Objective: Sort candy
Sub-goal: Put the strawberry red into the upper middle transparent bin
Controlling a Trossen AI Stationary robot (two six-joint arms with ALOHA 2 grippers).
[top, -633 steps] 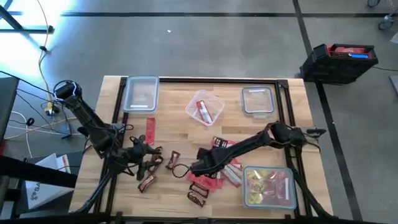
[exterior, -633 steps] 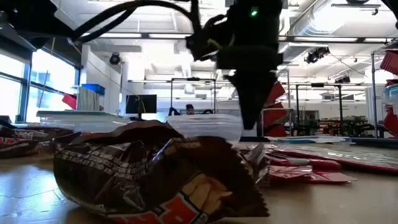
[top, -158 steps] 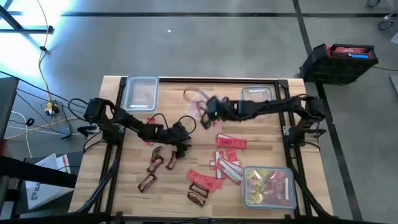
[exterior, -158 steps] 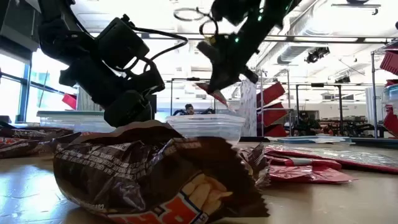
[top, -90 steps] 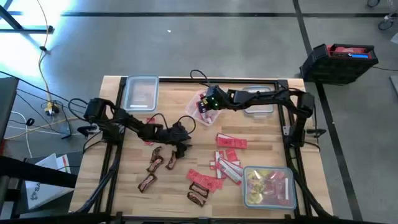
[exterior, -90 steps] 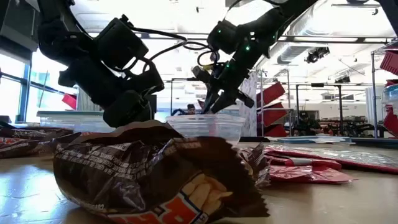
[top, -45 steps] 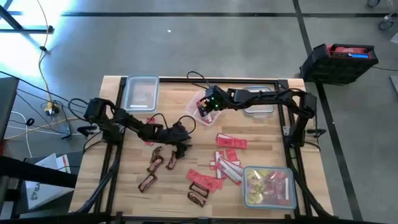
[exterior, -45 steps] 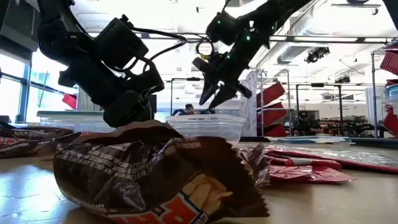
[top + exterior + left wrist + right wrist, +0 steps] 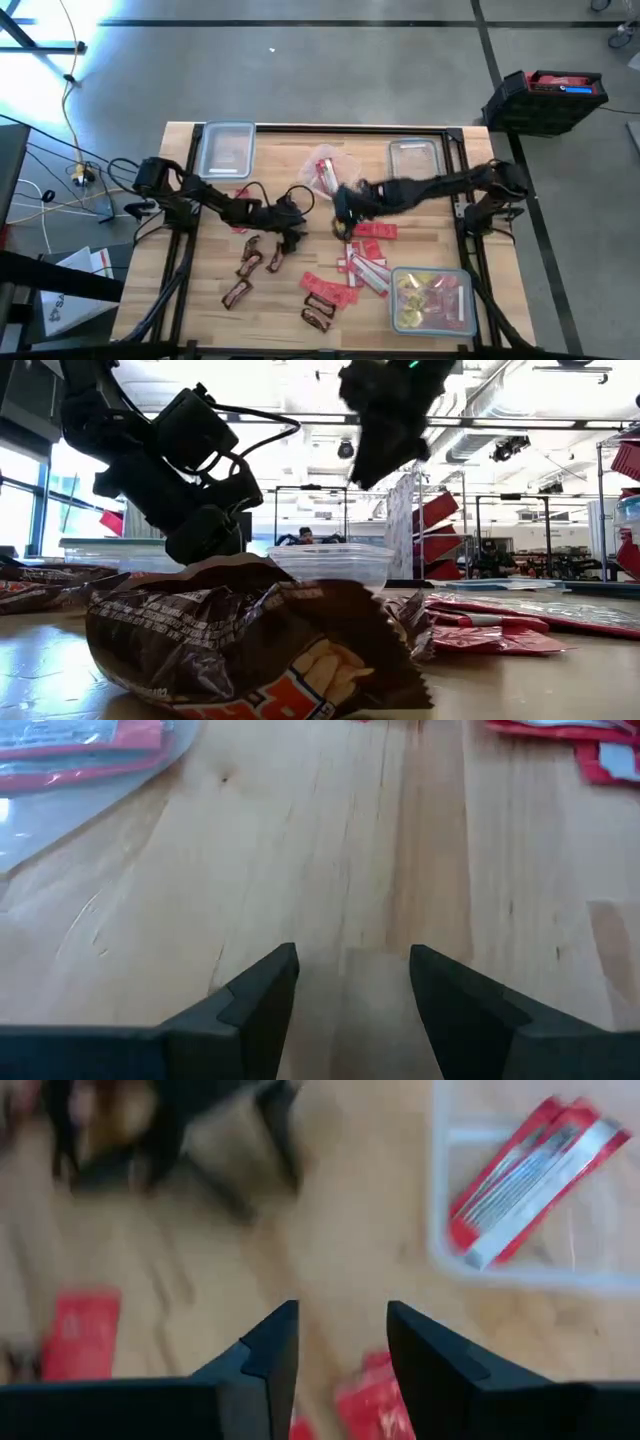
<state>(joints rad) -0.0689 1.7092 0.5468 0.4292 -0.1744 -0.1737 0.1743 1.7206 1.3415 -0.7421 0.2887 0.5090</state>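
Right gripper (image 9: 343, 208): fingers parted, nothing between them in the right wrist view; hangs above bare wood near the table's middle
Left gripper (image 9: 292, 228): fingers apart, empty; only bare wood shows between them in the left wrist view; low over the table, just to the left of the right gripper
Centre container (image 9: 327, 168): clear, just behind the right gripper; red packets (image 9: 535, 1178) lie inside it
Loose red packets (image 9: 372, 229): on the wood right beside the right gripper and in front of it, toward the near-right container
Near-right container (image 9: 432, 300): holds yellow packets (image 9: 425, 293); well in front of and to the right of the right gripper
Brown bars (image 9: 249, 258): scattered on the wood just in front of the left gripper; one fills the foreground of the low view (image 9: 255, 640)
Far containers: one behind the left arm (image 9: 226, 150), one behind the right arm (image 9: 414, 160); contents cannot be told
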